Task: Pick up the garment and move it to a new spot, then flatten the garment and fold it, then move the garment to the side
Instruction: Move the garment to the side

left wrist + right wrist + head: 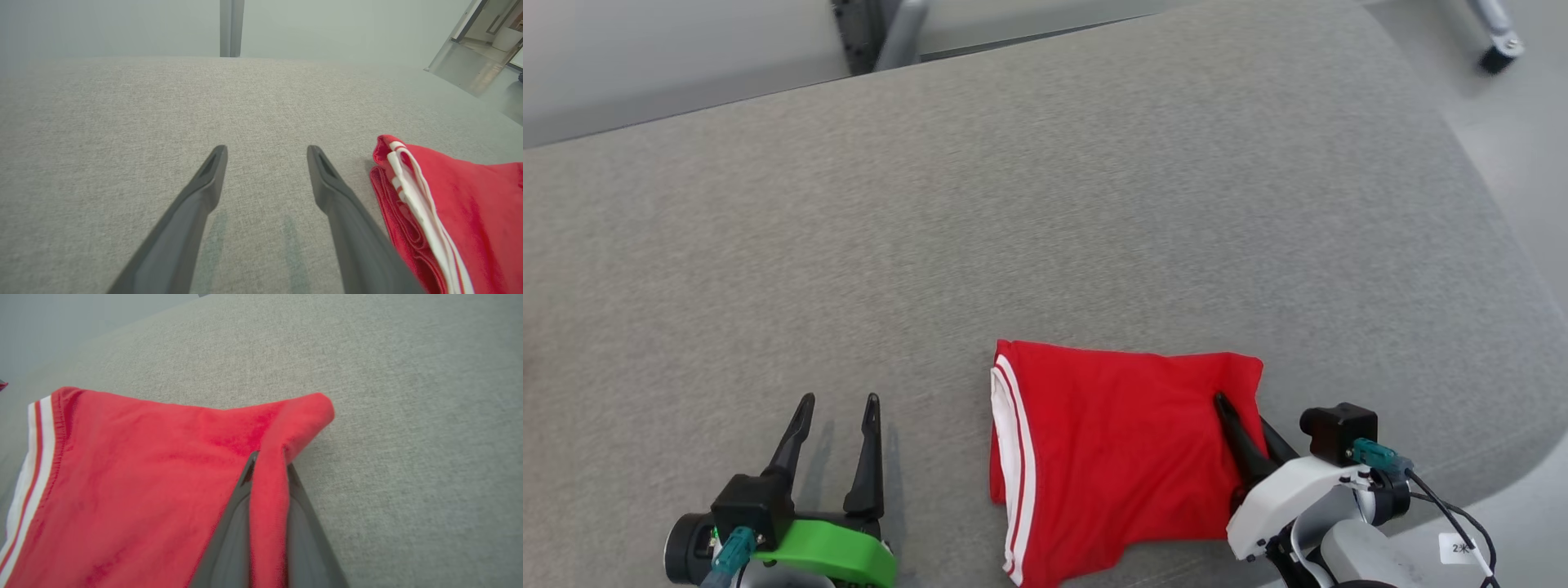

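Observation:
The garment (1119, 457) is red with white stripes along one edge, folded into a rough rectangle on the grey surface near the front. My right gripper (1241, 416) is shut on the garment's right edge; in the right wrist view a ridge of red cloth (267, 498) is pinched between the two dark fingers of my right gripper (269, 459). My left gripper (837, 404) stands open at the lower left, apart from the cloth. In the left wrist view the left gripper (265, 153) holds nothing, and the garment's striped edge (412, 196) lies just to its right.
The grey fabric surface (1013, 229) stretches far ahead and to the left. Its rounded right edge (1527, 269) drops to a pale floor. A metal post (903, 33) stands behind the far edge, and a wheeled leg (1499, 45) at the top right.

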Tool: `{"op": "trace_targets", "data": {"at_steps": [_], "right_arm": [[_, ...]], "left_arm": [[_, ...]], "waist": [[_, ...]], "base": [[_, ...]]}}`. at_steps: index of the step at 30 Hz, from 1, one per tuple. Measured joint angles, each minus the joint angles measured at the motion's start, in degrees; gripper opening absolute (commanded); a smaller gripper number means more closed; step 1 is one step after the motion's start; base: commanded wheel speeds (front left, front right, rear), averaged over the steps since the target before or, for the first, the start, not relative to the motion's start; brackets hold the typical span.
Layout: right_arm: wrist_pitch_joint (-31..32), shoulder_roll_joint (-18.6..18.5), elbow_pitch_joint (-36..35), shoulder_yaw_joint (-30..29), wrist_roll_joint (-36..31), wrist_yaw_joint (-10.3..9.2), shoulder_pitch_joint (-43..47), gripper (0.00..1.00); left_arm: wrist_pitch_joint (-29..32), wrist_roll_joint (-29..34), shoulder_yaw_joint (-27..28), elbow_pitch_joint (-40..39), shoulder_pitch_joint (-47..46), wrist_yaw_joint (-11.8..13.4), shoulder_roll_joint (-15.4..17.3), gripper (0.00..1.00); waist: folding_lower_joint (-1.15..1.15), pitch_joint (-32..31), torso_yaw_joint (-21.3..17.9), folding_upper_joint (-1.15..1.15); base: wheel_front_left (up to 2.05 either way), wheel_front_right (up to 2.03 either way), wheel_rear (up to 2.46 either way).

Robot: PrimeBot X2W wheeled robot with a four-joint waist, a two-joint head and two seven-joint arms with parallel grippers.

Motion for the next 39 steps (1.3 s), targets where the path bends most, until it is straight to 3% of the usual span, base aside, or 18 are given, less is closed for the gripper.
{"op": "trace_targets", "data": {"at_steps": [8,15,26,33,39], "right_arm": [[0.00,0.86,-1.72,-0.33,0.52,0.00,0.19,0.00],[0.01,1.31,-3.03,0.59,-0.73,0.00,-4.76,0.00],[0.01,-4.53,1.27,-1.85,-5.49,0.00,-25.24,0.00],[0.01,-9.81,11.65,-13.15,-10.20,0.00,-38.09,0.00],[0.01,-15.30,16.60,-28.29,-17.83,0.00,-41.33,0.00]], "left_arm": [[0.00,1.82,-1.97,0.02,-2.66,-0.53,-0.02,1.00],[0.00,4.25,-1.65,-0.30,-5.97,-1.09,-0.05,1.00],[0.00,8.60,-2.45,-3.34,-13.74,-1.68,1.99,1.00],[0.00,10.42,-3.01,-5.01,-16.10,-1.71,4.52,1.00],[-0.10,10.66,-3.57,-6.58,-17.89,-1.66,4.69,1.00]], "waist": [[0.00,-0.98,-10.67,0.00],[0.00,1.71,-13.08,0.00],[0.00,9.67,-9.28,0.00],[0.01,17.14,-3.93,0.01],[0.00,22.05,0.35,0.01]], "base": [[0.00,0.00,0.00],[0.00,0.00,0.00],[0.00,0.00,0.00],[0.00,0.00,0.00],[0.00,0.00,0.00]]}}
